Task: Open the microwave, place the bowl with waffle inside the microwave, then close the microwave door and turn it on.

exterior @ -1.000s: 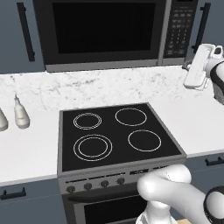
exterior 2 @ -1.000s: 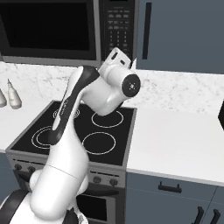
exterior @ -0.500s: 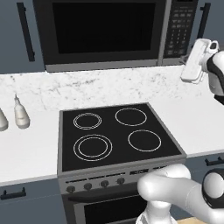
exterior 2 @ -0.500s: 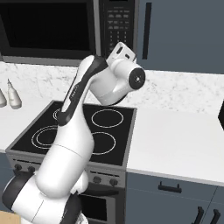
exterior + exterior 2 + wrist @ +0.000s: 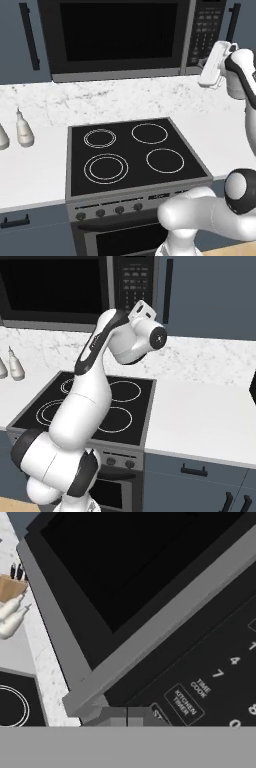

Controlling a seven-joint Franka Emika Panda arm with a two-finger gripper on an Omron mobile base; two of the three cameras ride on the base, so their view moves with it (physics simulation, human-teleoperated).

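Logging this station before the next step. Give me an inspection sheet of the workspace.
Surface: white marbled counter flanking a black four-ring stove.
Job's things: microwave with its microwave door shut; bowl and waffle: nothing seen.
Clutter: two pale bottles at the counter's left; a knife block in the hand view.
Gripper: gripper shut, raised close to the microwave's button panel near its lower corner.
Cables: nothing seen.
Surroundings: dark blue-grey cabinets; oven knobs below the stove.
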